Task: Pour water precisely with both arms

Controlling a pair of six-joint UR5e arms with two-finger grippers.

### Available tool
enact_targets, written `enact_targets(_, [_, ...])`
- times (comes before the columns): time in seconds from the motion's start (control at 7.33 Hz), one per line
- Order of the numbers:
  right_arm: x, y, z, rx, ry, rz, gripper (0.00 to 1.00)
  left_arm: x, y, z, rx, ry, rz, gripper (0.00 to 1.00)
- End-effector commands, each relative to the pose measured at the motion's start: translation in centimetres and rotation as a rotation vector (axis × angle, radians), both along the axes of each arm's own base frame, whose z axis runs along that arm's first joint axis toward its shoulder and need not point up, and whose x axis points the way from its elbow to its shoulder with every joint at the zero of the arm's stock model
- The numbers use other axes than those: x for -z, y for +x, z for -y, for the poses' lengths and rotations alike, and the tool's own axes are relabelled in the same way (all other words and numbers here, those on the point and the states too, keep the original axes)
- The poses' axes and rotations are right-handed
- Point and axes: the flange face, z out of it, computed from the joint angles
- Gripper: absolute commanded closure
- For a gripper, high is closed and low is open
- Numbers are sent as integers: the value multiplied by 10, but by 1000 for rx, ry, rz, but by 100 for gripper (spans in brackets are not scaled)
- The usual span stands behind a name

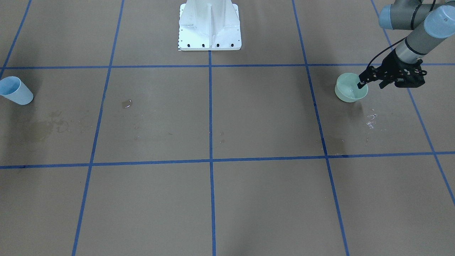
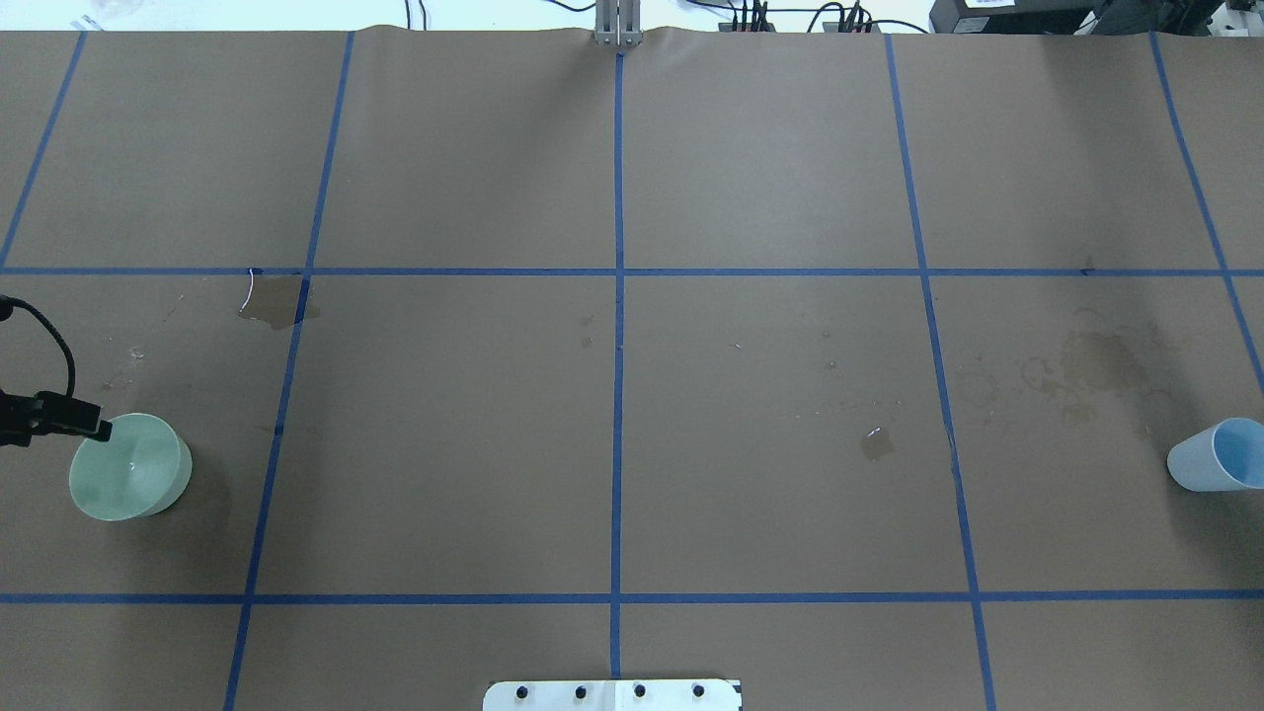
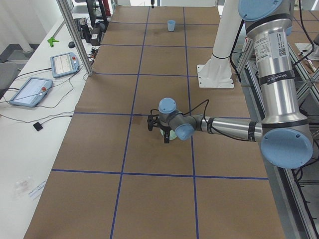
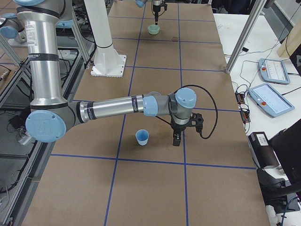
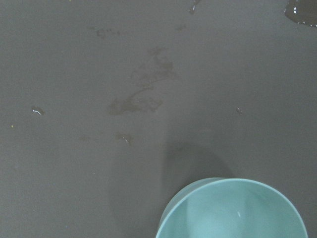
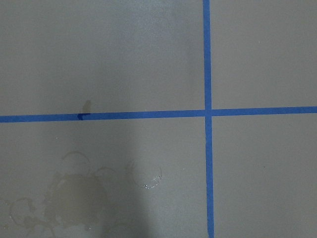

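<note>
No legible text, number or brand in any view. On the upright tube of the left arm [image 3: 279, 107]: white sticker [image 3: 271, 55] with a square code and fine print, too small to read. On the upright tube of the right arm [image 4: 44, 80]: second sticker [image 4: 33, 37], equally unreadable. Beside the tabletop [image 2: 770, 178]: tablet screens [image 3: 63, 63] lit, content too blurred to make out.
</note>
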Motion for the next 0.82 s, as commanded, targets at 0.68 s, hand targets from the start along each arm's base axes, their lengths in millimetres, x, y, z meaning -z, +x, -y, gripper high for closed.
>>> enact_targets(0.68, [11,4,15,-10,39,-79,1,11,-217,164,-74,168,72,0])
